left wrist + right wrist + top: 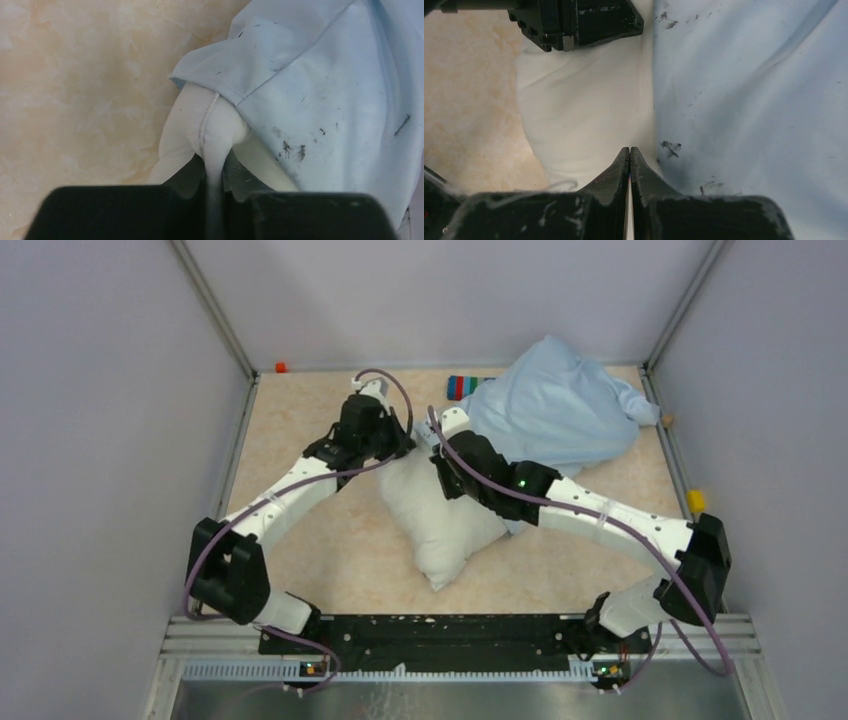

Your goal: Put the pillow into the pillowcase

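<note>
The off-white pillow lies in the middle of the table, with its far end at the mouth of the light-blue pillowcase. My left gripper is shut on a pinched fold at the pillow's corner. The pillowcase hem lies over that corner. My right gripper is shut. In the right wrist view its tips meet over the pillow, right beside the pillowcase edge, and I see nothing between them.
A striped coloured block lies at the back beside the pillowcase. A small orange piece sits at the back left, and a yellow piece at the right edge. Grey walls close in three sides.
</note>
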Motion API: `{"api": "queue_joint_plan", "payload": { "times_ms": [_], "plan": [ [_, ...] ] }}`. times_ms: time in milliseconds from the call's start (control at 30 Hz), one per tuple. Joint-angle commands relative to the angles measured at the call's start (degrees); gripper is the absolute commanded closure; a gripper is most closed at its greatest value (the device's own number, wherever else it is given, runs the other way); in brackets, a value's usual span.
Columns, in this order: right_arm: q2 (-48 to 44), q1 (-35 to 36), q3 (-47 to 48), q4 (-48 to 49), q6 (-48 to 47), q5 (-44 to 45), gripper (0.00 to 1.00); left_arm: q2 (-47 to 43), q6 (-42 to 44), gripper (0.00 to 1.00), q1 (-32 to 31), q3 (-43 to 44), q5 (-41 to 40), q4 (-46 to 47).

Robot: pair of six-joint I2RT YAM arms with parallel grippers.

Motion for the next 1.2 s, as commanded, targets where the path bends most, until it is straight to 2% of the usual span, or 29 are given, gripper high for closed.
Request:
{"api": "queue_joint_plan", "payload": {
  "times_ms": [0, 67, 167, 233, 300, 533, 633, 733, 800, 900, 1033, 1167],
  "plan": [
    [2.80, -3.72, 3.51, 3.59, 2.55, -7.33, 1.00, 5.22, 3.31, 0.80, 1.83, 9.32, 6.66, 3.38],
    [4.81, -5.62, 6.11, 2.81, 3.05, -7.67, 1.00, 6.09, 5.52, 0.53, 2.00, 12.38, 6.88, 0.83],
    [6.69, -7.07, 9.22, 1.04, 3.05, -6.18, 1.00, 3.98, 8.13, 0.23, 2.94, 13.33, 6.34, -0.58],
    [7.17, -7.36, 10.44, 0.63, 2.23, -4.96, 1.00, 1.80, 9.92, 0.08, 3.43, 14.07, 5.13, -2.74],
    [7.57, -7.61, 11.35, 0.48, 1.72, -4.43, 0.92, -0.57, 11.37, 0.01, 3.66, 14.73, 4.00, -6.41],
    [8.19, -8.25, 14.20, -0.96, 1.14, -3.45, 0.76, -13.54, 11.01, 0.01, 3.67, 4.41, 1.81, -14.00],
    [7.16, -8.19, 15.30, -3.07, 0.40, -2.36, 0.63, -18.34, 9.46, 0.01, 3.67, -0.61, 4.78, -15.90],
    [3.28, -8.24, 12.20, -3.61, 0.03, 1.73, 0.46, -22.32, 5.49, 0.01, 3.59, -8.32, 11.16, -15.04],
    [0.08, -8.26, 8.29, -4.07, 0.01, 4.43, 0.37, -24.58, 2.80, 0.01, 3.35, -14.06, 16.90, -11.18],
    [-5.19, -8.21, 2.00, -4.95, 1.48, 8.96, 0.32, -26.54, -1.81, 0.01, 2.74, -21.18, 26.42, -0.50],
    [-11.99, -8.26, -7.36, -5.32, 4.34, 13.49, 0.27, -27.63, -6.81, 0.01, 1.14, -27.90, 28.02, 10.40],
    [-17.03, -8.19, -14.25, -5.48, 7.61, 13.83, 0.26, -26.36, -10.50, 0.01, 0.37, -32.71, 28.29, 19.72]
  ]
}}
